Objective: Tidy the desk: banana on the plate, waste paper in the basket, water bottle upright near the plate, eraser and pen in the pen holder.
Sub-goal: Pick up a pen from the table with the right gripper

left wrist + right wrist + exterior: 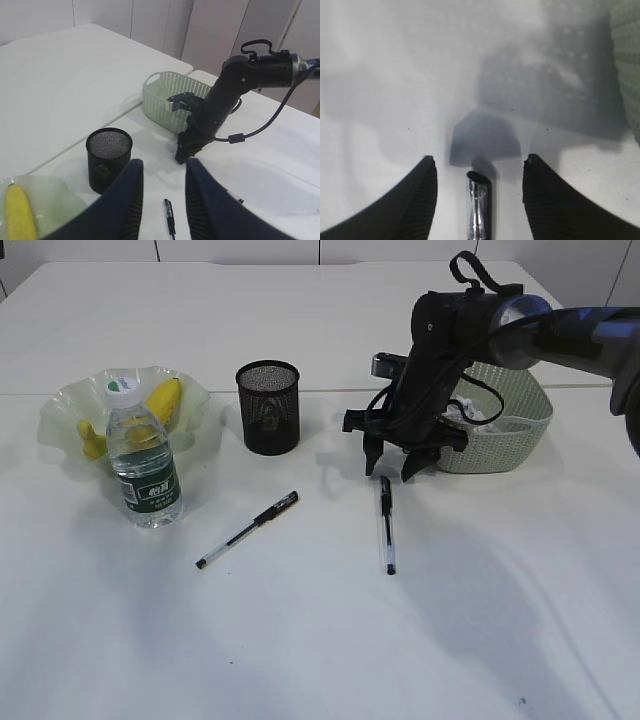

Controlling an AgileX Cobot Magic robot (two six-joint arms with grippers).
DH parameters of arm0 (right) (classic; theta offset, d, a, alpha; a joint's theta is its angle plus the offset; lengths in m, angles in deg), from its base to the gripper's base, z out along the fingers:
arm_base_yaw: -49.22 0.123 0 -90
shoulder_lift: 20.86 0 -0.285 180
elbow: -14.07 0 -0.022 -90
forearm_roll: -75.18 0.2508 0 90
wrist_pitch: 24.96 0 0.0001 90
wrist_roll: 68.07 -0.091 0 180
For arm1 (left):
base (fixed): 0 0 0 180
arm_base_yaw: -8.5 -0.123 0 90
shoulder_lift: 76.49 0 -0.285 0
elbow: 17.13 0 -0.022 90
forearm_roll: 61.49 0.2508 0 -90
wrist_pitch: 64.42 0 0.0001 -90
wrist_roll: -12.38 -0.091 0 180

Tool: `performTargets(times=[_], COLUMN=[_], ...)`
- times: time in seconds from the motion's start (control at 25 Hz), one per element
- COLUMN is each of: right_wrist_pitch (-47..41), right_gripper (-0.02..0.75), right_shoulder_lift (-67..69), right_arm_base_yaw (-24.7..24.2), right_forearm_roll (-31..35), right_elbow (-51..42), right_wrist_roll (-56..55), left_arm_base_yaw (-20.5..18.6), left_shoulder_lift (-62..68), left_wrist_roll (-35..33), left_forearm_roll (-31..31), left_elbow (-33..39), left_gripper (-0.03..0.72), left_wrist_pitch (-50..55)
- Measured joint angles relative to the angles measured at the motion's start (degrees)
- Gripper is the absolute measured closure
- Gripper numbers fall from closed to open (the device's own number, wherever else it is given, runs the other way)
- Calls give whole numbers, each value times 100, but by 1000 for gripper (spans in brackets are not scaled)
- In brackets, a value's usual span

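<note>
In the basket (520, 425) (pale green): crumpled paper (468, 410).

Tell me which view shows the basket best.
Left wrist: the basket shows its whole near wall, handle and rim, though the right arm crosses one corner. Exterior: arm covers its left half. Right wrist: only an edge sliver.
</note>
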Motion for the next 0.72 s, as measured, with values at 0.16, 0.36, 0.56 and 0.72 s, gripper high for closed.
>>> performTargets(times=[0.16, 0.36, 0.56, 0.72], right_wrist_pitch=[-35, -241, -434, -601], right_gripper=[330, 330, 330, 330], right_shoulder_lift=[0, 0, 0, 0], right_arm_base_yaw=[0, 0, 0, 11], right_forearm_roll=[0, 0, 0, 0], right_elbow=[0, 0, 0, 0], right_wrist_roll=[0, 0, 0, 0], left_arm_base_yaw=[0, 0, 0, 0], left_shoulder_lift=[0, 0, 0, 0], left_wrist_roll=[0, 0, 0, 0], left_forearm_roll=[0, 0, 0, 0], left_elbow=[0, 0, 0, 0], left_gripper=[493, 493, 493, 493], left_wrist_pitch=[0, 0, 0, 0])
